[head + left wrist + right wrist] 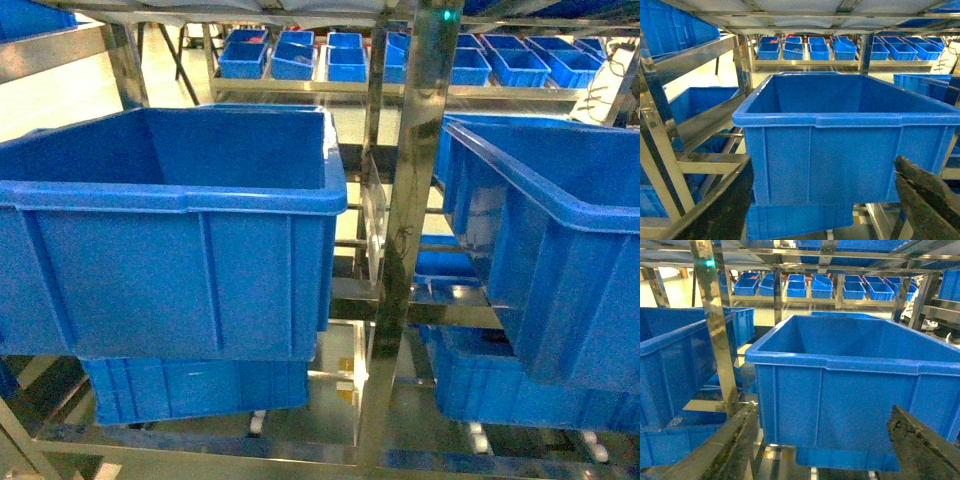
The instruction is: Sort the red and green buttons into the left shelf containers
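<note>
Looking straight at a shiny steel rack. Sitting on the left side, close up and filling much of the head view: a big deep blue left bin [180, 260] with a thick rim and ribbed walls. Resting just under it: a lower bin [190, 385], also blue. Standing between the two sides: a steel post [415, 200]. Sitting past the post on the right: a right bin [560, 260] of the same kind, tilting a little in the picture. Lining up far at the back on another rack: a row of small blue trays [345, 62].

Hanging in front of the left bin, seen from the left wrist: the left claw [822, 165], spreading its two dark fingers [927, 197] wide apart, gripping nothing, not touching the bin wall.

Hanging in front of the right bin, seen from the right wrist: the right claw [822, 410], also spreading wide, dark fingers low at both corners, gripping nothing.

Showing only bare blue inside both big bins, as far as the walls allow looking in. Not being able to tell where the red and green buttons are.
</note>
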{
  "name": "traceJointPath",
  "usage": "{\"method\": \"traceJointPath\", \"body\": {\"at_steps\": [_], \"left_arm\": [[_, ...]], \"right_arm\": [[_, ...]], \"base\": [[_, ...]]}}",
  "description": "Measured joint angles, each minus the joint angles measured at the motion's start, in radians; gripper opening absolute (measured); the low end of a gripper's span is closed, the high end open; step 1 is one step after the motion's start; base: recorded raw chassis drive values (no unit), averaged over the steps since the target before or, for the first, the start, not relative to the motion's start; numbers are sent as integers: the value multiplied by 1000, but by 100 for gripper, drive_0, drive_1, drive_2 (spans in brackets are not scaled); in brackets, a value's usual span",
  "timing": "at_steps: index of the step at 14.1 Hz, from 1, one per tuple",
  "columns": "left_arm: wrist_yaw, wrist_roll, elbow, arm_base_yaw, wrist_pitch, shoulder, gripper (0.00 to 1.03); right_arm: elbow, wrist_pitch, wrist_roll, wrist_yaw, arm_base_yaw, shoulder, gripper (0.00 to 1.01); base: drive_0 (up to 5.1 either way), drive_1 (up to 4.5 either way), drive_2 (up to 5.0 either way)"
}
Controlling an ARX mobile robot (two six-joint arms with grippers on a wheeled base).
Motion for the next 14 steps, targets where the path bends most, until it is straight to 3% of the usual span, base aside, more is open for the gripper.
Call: {"method": "traceJointPath", "body": {"at_steps": [1, 2, 3, 14], "left_arm": [[0, 0, 0, 0, 0, 0, 96], [0, 1, 0, 0, 0, 0, 99], [0, 0, 0, 0, 0, 0, 98], [0, 0, 0, 0, 0, 0, 98]], "right_arm": [[0, 0, 0, 0, 0, 0, 90], [0, 0, 0, 0, 0, 0, 100], [0, 0, 0, 0, 0, 0, 97], [0, 0, 0, 0, 0, 0, 98]], "base": [[0, 0, 0], [0, 0, 0], [0, 0, 0], [0, 0, 0]]}}
